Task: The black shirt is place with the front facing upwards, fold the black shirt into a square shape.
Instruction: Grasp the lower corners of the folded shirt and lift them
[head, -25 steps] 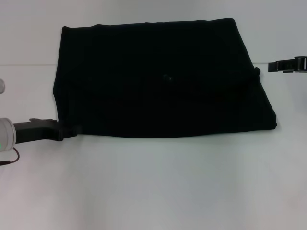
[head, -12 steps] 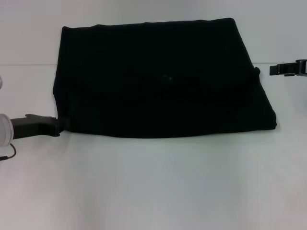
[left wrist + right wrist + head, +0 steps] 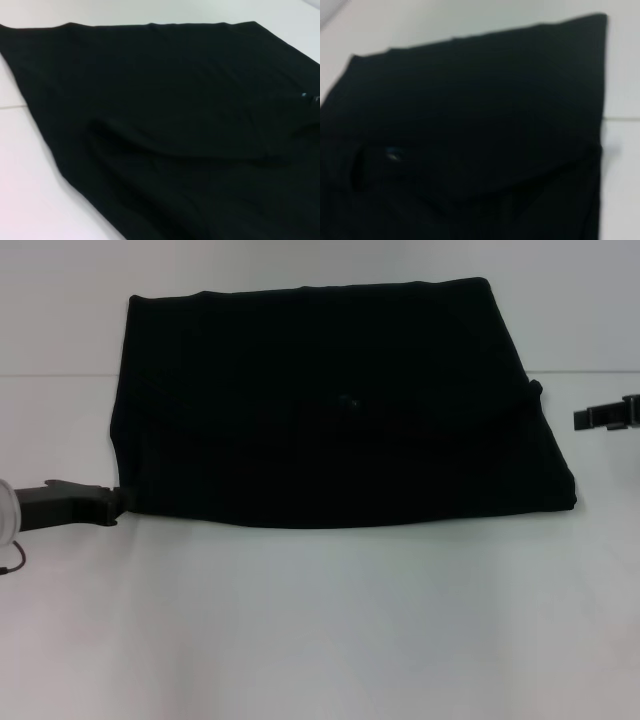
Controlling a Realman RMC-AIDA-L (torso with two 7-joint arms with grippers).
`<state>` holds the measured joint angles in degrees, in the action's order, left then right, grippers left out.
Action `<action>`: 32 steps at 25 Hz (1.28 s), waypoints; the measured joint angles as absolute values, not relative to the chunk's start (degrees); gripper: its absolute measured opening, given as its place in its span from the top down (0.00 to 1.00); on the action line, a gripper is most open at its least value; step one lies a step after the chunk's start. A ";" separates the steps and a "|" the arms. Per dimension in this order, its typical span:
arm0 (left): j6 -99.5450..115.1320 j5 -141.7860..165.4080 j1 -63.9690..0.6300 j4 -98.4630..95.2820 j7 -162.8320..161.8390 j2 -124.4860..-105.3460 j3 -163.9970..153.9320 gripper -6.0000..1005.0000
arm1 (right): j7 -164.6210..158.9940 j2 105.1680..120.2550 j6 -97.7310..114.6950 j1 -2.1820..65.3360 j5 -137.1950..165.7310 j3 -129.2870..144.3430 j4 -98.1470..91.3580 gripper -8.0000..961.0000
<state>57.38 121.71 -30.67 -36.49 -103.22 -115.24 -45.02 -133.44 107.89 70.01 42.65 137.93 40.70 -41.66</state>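
Note:
The black shirt point(image 3: 330, 410) lies folded into a broad, roughly rectangular block on the white table point(image 3: 320, 620); no lettering shows. A folded-over layer crosses its middle, with a small pale label point(image 3: 394, 154) on it. My left gripper point(image 3: 112, 504) is closed on the shirt's near left corner, holding the cloth's edge. At the picture's right edge, my right gripper point(image 3: 582, 419) stays clear of the shirt's right side. The left wrist view is filled by the shirt point(image 3: 175, 125), as is the right wrist view with the shirt point(image 3: 470, 125).
A thin seam line point(image 3: 60, 375) runs across the table behind the shirt's middle. Bare white table surface stretches in front of the shirt and to both sides.
My left gripper has moved a little left and closed on the shirt's near left corner. My right gripper has moved right and a little nearer, away from the shirt. The shirt has stayed still.

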 joint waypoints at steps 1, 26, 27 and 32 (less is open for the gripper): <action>57.73 121.72 -30.33 -37.19 -103.45 -115.25 -44.96 1.00 | -134.03 107.90 70.15 42.72 138.97 40.70 -41.66 0.38; 62.62 121.72 -29.26 -39.41 -103.58 -115.13 -42.37 1.00 | -135.49 109.85 68.41 44.61 147.35 40.96 -36.12 0.38; 62.62 121.72 -29.27 -39.40 -103.56 -115.13 -42.37 1.00 | -135.48 110.02 67.98 44.72 147.35 40.96 -35.82 0.38; 62.30 121.72 -29.27 -39.32 -103.53 -115.20 -42.45 1.00 | -135.31 110.48 63.33 45.94 147.38 41.67 -31.80 0.38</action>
<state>62.30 121.72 -29.27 -39.32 -103.53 -115.20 -42.45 -135.31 110.48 63.33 45.94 147.38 41.67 -31.80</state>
